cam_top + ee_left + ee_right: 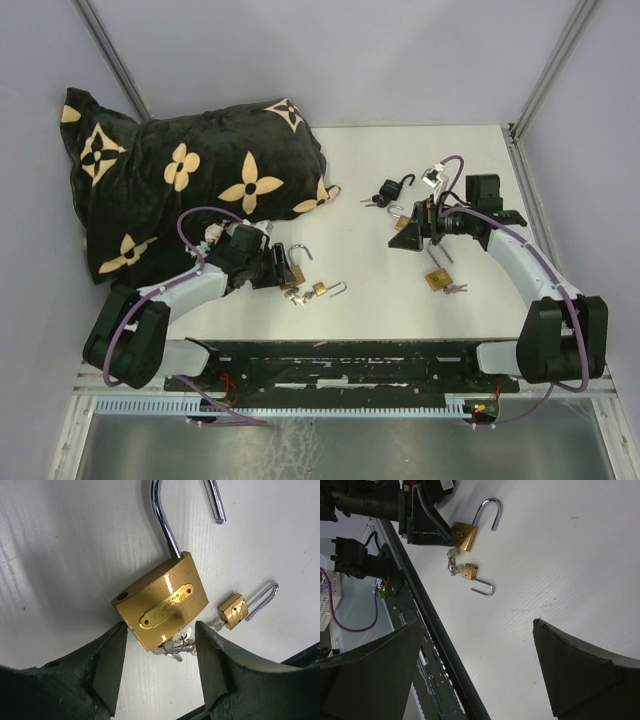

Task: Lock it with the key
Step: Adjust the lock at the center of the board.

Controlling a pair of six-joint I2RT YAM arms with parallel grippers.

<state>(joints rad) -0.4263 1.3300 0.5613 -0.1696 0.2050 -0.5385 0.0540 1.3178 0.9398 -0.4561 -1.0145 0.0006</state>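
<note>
- Two brass locks with open shackles lie at about 8 o'clock on the white table [400, 320], near the left arm.
- The large brass padlock [160, 602] lies flat. In the left wrist view its shackle rises toward 12 o'clock, with the free end out of the body.
- A bunch of keys [175, 649] sits at the key end of that lock, at its 6 o'clock. I cannot tell whether one is in the keyhole.
- The small brass padlock [233, 611] lies near, at 3 o'clock of the large one, and the two do not touch.
- The left gripper [160, 660] has its jaws moderately apart, one on each side of the large lock's key end. I cannot tell whether they press on it.
- The right gripper [477, 625] is spread wide and holds nothing. It hangs above the table at about 3 o'clock in the top view.
- A black padlock [393, 188] lies at 11 o'clock of the right gripper.
- Another brass padlock [437, 279] lies at its 5 o'clock.
- A black cushion [190, 170] with tan flowers fills the 10 o'clock corner.
</note>
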